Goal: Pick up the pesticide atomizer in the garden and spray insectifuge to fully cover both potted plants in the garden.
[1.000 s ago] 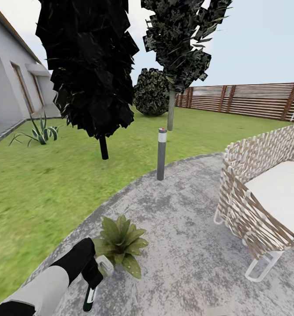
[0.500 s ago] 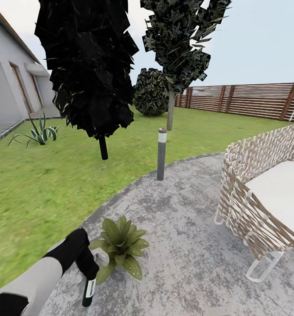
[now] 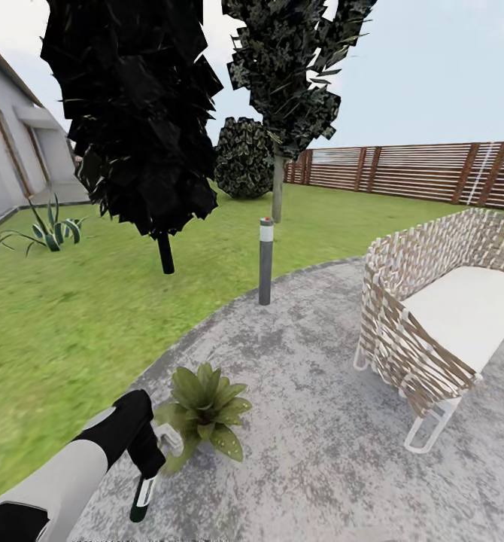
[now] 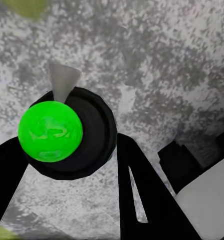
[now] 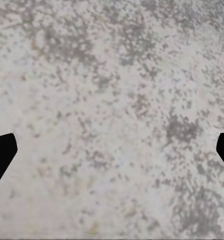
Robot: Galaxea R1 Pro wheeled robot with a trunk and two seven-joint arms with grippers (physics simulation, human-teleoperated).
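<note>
Left jaws around dark green-based pesticide atomizer (image 3: 142,497); right jaws wide apart.

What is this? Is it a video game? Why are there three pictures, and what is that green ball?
It looks like a game because it is a computer-made garden, with a pretend robot inside that a person steers. The big picture is from a camera on the robot's head. At its lower left you see the robot's left arm, and its left gripper, a two-finger claw, holds a small dark bottle pointing down at the grey patio. That bottle is the pesticide atomizer, a bug sprayer. Right beside it sits a little potted plant. Further off are a woven chair, a grey post, trees and a wooden fence.

The other two pictures come from cameras by each claw. The left one looks along the bottle, and the green ball is the simulator's marker showing that the sprayer is on. The right gripper is open over bare patio.
</note>
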